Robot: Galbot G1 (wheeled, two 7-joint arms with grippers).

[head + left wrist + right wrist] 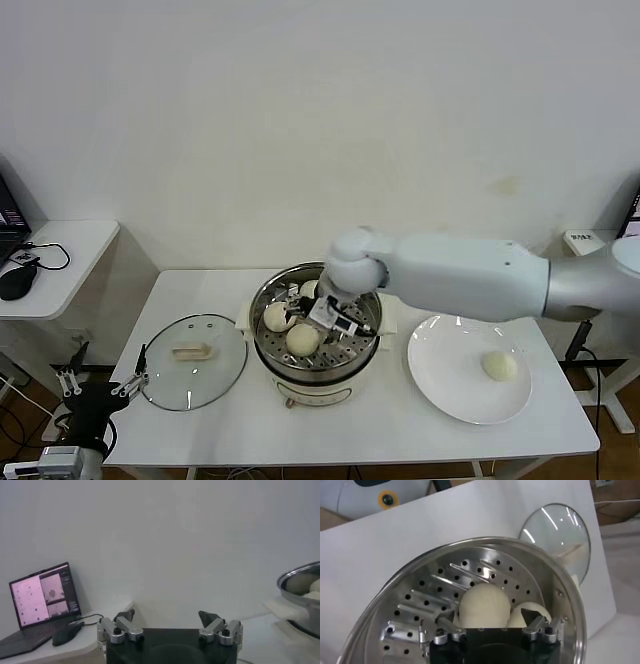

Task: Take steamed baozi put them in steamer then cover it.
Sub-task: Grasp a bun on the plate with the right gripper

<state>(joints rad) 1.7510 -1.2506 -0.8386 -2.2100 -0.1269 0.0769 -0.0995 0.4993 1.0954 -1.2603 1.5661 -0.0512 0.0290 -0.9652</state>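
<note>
Head view: a white table (400, 420) carries, from the robot's left to its right, the cover (193, 360), the steamer (316, 340) and a white plate (440, 375). The cover, clear glass with a cream handle, lies flat on the table just beside the steamer and apart from it. The steamer, a steel basket on a white pot base, stands at mid-table. Three baozi (302, 339) are seen in the basket: one toward the near rim, one (276, 317) toward the cover's side, and one (309, 289) farther back, partly hidden by the arm. A fourth baozi (499, 365) sits alone on the plate. The right arm reaches across from the robot's right, and the right gripper (335, 318) hangs inside the basket, over the perforated floor. The left gripper (100, 385) is parked low, off the table's left edge, near a side desk (60, 265).

Right wrist view: the right gripper (491, 626) has its fingers (536, 621) spread; a baozi (484, 606) lies on the basket floor between them and just ahead, not pinched, with a second baozi (527, 612) touching it. The cover (556, 535) shows beyond the steamer's rim (485, 541).

Left wrist view: the left gripper (170, 622) has its fingers (126, 617) spread wide on nothing. A laptop (42, 597) stands on the side desk; the steamer's rim (300, 577) shows at the edge.
</note>
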